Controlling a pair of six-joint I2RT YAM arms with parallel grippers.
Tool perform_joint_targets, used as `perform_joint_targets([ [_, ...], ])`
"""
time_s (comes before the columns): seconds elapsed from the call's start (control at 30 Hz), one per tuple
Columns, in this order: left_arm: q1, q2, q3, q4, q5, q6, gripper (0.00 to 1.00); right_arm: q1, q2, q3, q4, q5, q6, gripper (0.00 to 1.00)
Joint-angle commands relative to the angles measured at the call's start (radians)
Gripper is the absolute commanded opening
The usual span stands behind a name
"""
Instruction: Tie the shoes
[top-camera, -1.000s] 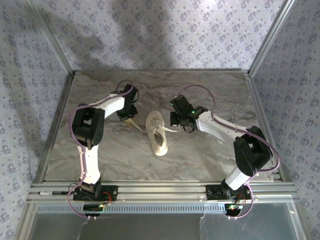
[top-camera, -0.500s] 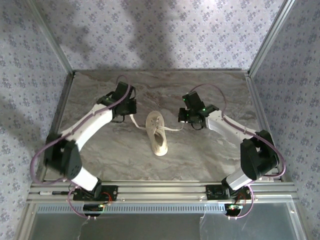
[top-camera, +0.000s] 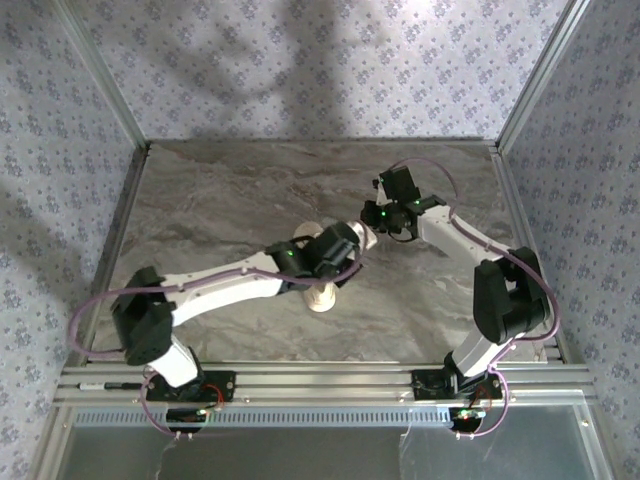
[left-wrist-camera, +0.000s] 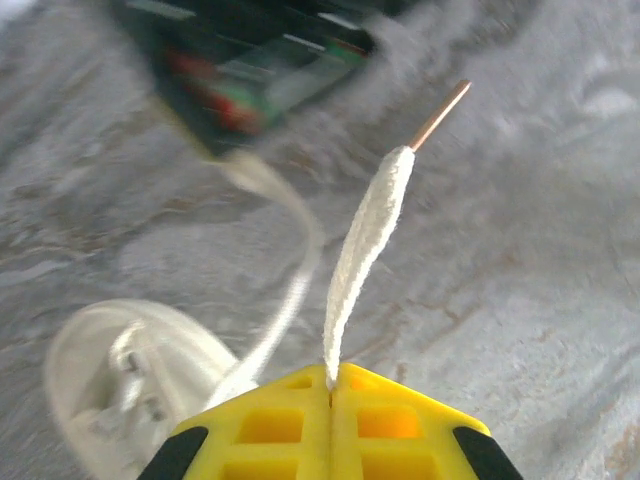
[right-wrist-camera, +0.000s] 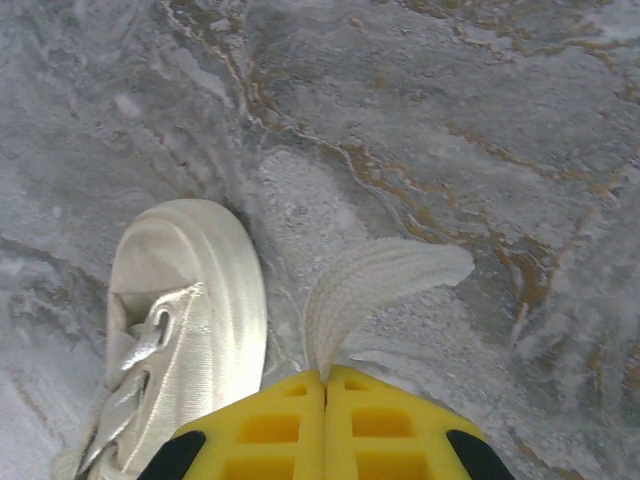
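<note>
Top external view, and the left arm reaches right across the cream sneaker (top-camera: 320, 297), which sits mid-desk on the marbled desk (top-camera: 210, 190) with only its near end and a sliver of its far end peeking out from under that arm. Over to the left wrist view: the left hand (left-wrist-camera: 330, 384) is clamped fully shut on one white lace (left-wrist-camera: 365, 230), pinching it well short of its copper-coloured tip (left-wrist-camera: 440, 115) so the free end stands up stiffly ahead of the fingers. The right wrist view shows the right hand (right-wrist-camera: 325, 378) shut tight too, gripping the other lace (right-wrist-camera: 375, 280), which fans out flat just past the fingertips, with the sneaker's rounded end just beside it on the left. With the left hand carried over to the right side of the sneaker and close to its partner, this looks like the crossing of the two laces for the first knot. Both grips sit near the lace ends, probably to leave plenty of slack for wrapping.
</note>
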Motion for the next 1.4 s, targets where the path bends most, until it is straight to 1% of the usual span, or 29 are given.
perform_joint_targets([
  [0.0,-0.054,0.065,0.079,0.046,-0.023,0.102,0.00,-0.015,0.014,0.035,0.014,-0.064,-0.029,0.00],
  [0.03,-0.062,0.085,0.092,0.049,-0.021,0.111,0.02,-0.015,0.014,0.035,0.018,-0.070,-0.032,0.00],
  [0.07,-0.065,0.101,0.100,0.053,-0.023,0.115,0.07,-0.016,0.015,0.037,0.020,-0.074,-0.035,0.00],
  [0.13,-0.068,0.117,0.118,0.047,-0.040,0.114,0.33,-0.016,0.015,0.037,0.029,-0.096,-0.051,0.00],
  [0.17,-0.067,0.115,0.124,0.043,-0.049,0.112,0.39,-0.016,0.011,0.037,0.034,-0.105,-0.062,0.00],
  [0.2,-0.068,0.104,0.121,0.044,-0.058,0.111,0.44,-0.014,0.006,0.035,0.040,-0.116,-0.078,0.00],
  [0.27,-0.067,0.061,0.095,0.065,-0.068,0.111,0.49,-0.009,-0.006,0.037,0.041,-0.125,-0.114,0.00],
  [0.4,-0.063,-0.094,-0.006,0.114,-0.095,0.083,0.54,0.021,-0.038,0.047,0.032,-0.140,-0.217,0.00],
  [0.47,-0.048,-0.181,-0.069,0.119,-0.116,0.027,0.56,0.053,-0.059,0.052,0.020,-0.135,-0.291,0.00],
  [0.53,-0.007,-0.300,-0.152,0.107,-0.118,-0.068,0.57,0.107,-0.086,0.056,-0.003,-0.110,-0.380,0.00],
  [0.57,0.022,-0.356,-0.192,0.097,-0.110,-0.114,0.57,0.131,-0.097,0.058,-0.016,-0.097,-0.416,0.00],
  [0.67,0.123,-0.560,-0.325,0.060,-0.071,-0.266,0.61,0.227,-0.125,0.058,-0.049,-0.073,-0.529,0.00],
  [0.77,0.264,-0.758,-0.435,-0.008,0.021,-0.405,0.63,0.344,-0.143,0.058,-0.089,-0.063,-0.636,0.00],
  [0.83,0.345,-0.873,-0.488,-0.055,0.060,-0.481,0.63,0.415,-0.150,0.060,-0.114,-0.039,-0.693,0.00],
  [0.93,0.449,-1.002,-0.583,-0.044,0.211,-0.560,0.61,0.495,-0.159,0.049,-0.114,-0.004,-0.724,0.00],
  [0.97,0.478,-1.023,-0.614,-0.030,0.262,-0.596,0.61,0.510,-0.164,0.038,-0.098,0.002,-0.722,0.00],
  [1.07,0.518,-1.042,-0.685,0.017,0.359,-0.732,0.57,0.538,-0.177,-0.006,-0.045,0.021,-0.697,0.00],
  [1.13,0.520,-1.032,-0.706,0.024,0.371,-0.841,0.54,0.550,-0.179,-0.038,-0.031,0.025,-0.672,0.00],
  [1.23,0.522,-0.994,-0.712,-0.015,0.374,-1.027,0.51,0.575,-0.179,-0.067,0.006,0.070,-0.622,0.00],
  [1.33,0.522,-0.961,-0.727,-0.002,0.400,-1.201,0.54,0.606,-0.175,-0.095,0.051,0.125,-0.585,0.00],
  [1.37,0.520,-0.948,-0.727,0.001,0.409,-1.238,0.55,0.614,-0.175,-0.106,0.072,0.139,-0.578,0.00],
])
